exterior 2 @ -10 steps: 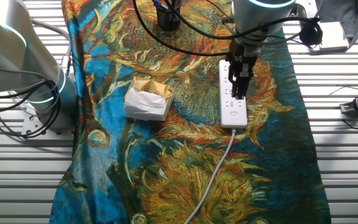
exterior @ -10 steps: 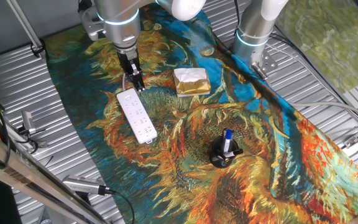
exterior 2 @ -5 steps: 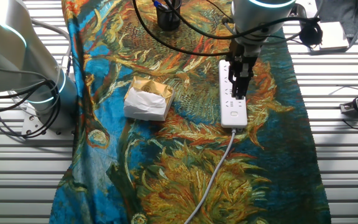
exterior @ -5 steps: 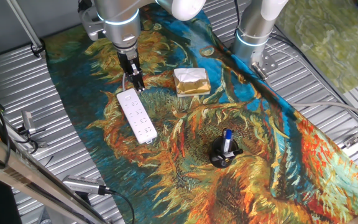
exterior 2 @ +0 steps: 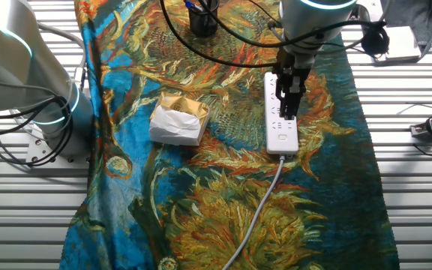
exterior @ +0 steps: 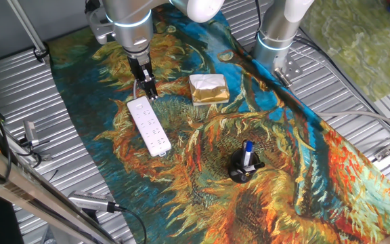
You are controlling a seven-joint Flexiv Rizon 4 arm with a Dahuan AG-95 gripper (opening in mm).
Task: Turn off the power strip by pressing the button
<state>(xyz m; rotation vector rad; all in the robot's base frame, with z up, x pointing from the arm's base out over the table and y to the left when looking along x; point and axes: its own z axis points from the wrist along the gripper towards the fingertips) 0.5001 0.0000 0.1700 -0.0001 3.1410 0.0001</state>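
The white power strip (exterior: 150, 127) lies flat on the painted cloth; in the other fixed view (exterior 2: 280, 112) its white cord (exterior 2: 259, 206) runs off the near end. The button (exterior 2: 282, 137) is a small white switch at that corded end. My gripper (exterior 2: 287, 114) points straight down over the strip, its tips just short of the button on the socket side. In the first fixed view the gripper (exterior: 152, 93) stands at the strip's corded end. No gap between the dark fingers shows, and I cannot tell whether they touch the strip.
A gold-wrapped block (exterior: 208, 89) lies right of the strip, also seen in the other view (exterior 2: 177, 120). A black holder with a blue pen (exterior: 245, 165) stands further down the cloth. A second arm's base (exterior: 276, 41) stands at the cloth's edge. Ribbed metal table surrounds the cloth.
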